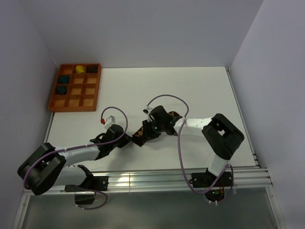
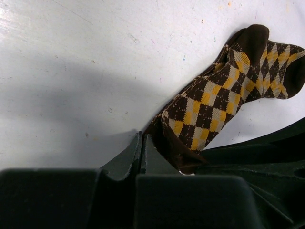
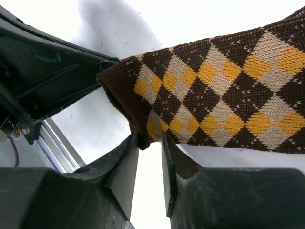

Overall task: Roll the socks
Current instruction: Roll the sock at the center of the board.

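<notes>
1. Top external view. The white worktop (image 1: 200,95) carries an orange-brown divided tray (image 1: 52,102) at its far left corner. Two teal balls (image 1: 64,79) sit in the tray's left column, and a yellow ball (image 1: 79,69) is in the back row. The socks (image 1: 139,139) lie near the worktop's middle, well apart from the tray. They are mostly hidden where the two arms meet. The left pincer (image 1: 127,139) reaches them from the left and the right pincer (image 1: 146,133) from the right. Neither pincer's state can be read from here.

2. Left wrist view. The left pincer (image 2: 141,136) has its fingers (image 2: 128,157) pressed together, with only a thin seam between them. The socks (image 2: 214,100) run from the fingertips up to the right and lie flat on the worktop (image 2: 95,71), dark-brown toe at the far end. The dark-brown cuff edge touches the outer flank of the right-hand finger. I cannot tell whether any cloth is nipped in the seam. Dark housing of the other arm crosses the lower right corner.

3. Right wrist view. The right pincer (image 3: 149,138) has its fingers (image 3: 124,162) slightly apart, and white worktop (image 3: 190,19) shows through the gap. The socks (image 3: 214,90) stretch off to the right. A fold of their dark-brown cuff dips into the mouth of the gap at the fingertips and does not look squeezed. The other arm's dark housing fills the upper left.
</notes>
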{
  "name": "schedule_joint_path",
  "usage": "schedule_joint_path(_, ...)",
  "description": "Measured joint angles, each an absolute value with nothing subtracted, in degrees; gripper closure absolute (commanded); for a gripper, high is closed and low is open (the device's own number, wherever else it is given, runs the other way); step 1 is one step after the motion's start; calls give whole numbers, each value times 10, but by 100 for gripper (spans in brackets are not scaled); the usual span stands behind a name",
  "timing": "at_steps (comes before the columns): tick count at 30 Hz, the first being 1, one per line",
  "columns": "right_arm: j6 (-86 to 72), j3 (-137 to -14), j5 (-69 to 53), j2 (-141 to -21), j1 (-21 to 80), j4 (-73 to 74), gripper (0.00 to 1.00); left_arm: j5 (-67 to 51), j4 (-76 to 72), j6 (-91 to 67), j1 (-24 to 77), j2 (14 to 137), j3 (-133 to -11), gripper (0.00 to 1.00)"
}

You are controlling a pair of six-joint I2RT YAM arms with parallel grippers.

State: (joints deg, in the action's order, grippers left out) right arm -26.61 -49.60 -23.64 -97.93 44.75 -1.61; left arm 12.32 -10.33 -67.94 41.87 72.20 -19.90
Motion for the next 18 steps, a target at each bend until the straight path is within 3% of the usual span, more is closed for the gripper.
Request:
schedule_joint_path(8,-247,-496,-235,-979,456,-15,100,123,-103,-675,419,722,-199,100)
schedule_joint_path(18,-194,-521,-181,-979,498,38,100,122,-100,-667,419,721,-200,100)
